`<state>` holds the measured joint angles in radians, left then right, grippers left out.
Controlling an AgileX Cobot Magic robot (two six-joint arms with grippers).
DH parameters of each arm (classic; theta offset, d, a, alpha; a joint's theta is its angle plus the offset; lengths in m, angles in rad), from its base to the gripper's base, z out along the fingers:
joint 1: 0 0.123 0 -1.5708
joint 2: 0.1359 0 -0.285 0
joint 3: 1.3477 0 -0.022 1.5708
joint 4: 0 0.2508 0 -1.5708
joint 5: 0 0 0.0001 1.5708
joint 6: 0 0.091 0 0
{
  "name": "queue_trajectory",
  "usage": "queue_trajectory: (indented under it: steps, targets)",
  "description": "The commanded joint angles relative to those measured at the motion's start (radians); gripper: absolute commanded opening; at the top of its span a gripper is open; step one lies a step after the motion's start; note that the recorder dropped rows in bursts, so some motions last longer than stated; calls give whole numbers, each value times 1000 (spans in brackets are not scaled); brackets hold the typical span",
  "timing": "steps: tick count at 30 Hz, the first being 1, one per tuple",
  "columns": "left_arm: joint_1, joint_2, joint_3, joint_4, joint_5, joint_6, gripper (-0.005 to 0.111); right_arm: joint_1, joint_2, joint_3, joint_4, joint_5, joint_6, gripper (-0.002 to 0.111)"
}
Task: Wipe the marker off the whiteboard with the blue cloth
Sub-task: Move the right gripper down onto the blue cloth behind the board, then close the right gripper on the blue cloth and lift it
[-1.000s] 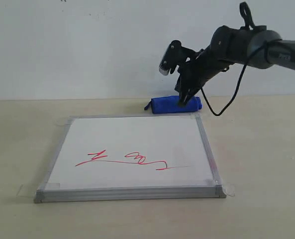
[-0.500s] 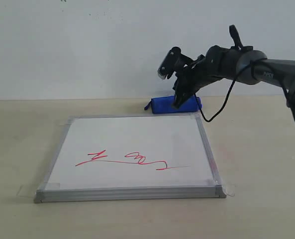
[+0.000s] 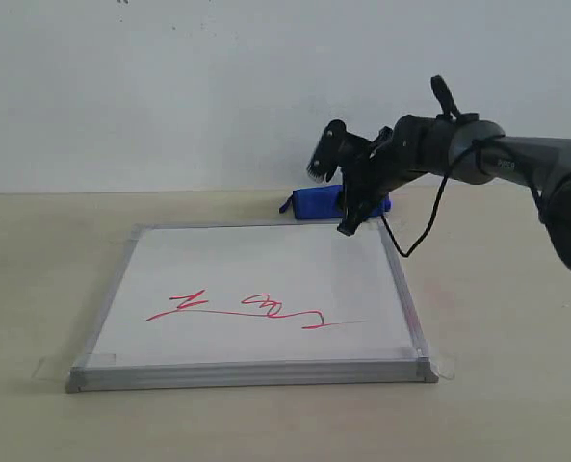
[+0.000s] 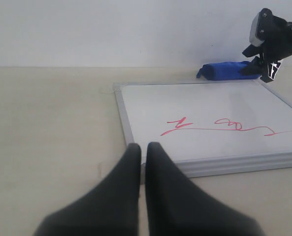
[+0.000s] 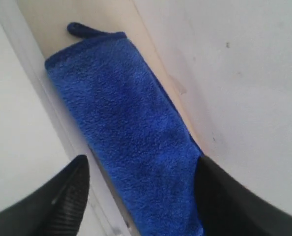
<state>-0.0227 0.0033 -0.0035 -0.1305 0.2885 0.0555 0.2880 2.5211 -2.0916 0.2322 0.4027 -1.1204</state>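
On the tan table (image 3: pixel 497 318) the whiteboard (image 3: pixel 256 260) lies flat. Just beyond its far edge lies the blue cloth (image 3: pixel 316 202), a roll whose long axis runs along that edge. The marker (image 3: pixel 256 310) line runs side to side on the board's near half. The right gripper (image 3: pixel 349 223) hangs spread wide astride the cloth's right end, partly covering it. The left gripper (image 4: pixel 142 147) is pinched together on nothing, above the table and well back from the board.

blue cloth (image 5: pixel 126 128) seen as plush fuzzy microfibre, whiteboard (image 3: pixel 256 265) surface smooth and faintly glossy, frame (image 3: pixel 251 372) shown as satin silver metal, table (image 3: pixel 35 269) matt beige, right gripper fingers (image 5: pixel 62 201) matt black, woven texture noted
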Motion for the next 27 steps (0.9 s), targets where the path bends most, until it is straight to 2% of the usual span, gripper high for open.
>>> queue_trajectory:
  steps: [1, 5, 11, 13, 17, 20, 21, 27]
  targets:
    - [1, -3, 4, -1, -3, 5, 4, -9, 34, -4, -7, -65, -7, 59]
    - [1, -3, 4, -1, -3, 5, 4, -9, 61, -4, -7, -150, -7, 59]
    - [1, -3, 4, -1, -3, 5, 4, -9, 72, -4, -3, -151, -2, 58]
    - [1, -3, 4, -1, -3, 5, 4, -10, 84, -4, -3, -138, -2, 52]
    - [1, -3, 4, -1, -3, 5, 4, -10, 103, -4, -3, -153, -2, 27]
    - [1, -3, 4, -1, -3, 5, 4, -10, 103, -4, -3, -174, -2, 3]
    - [1, -3, 4, -1, -3, 5, 4, -10, 103, -4, -3, -179, -4, 0]
    - [1, -3, 4, -1, -3, 5, 4, -8, 77, -4, -5, -226, -8, 0]
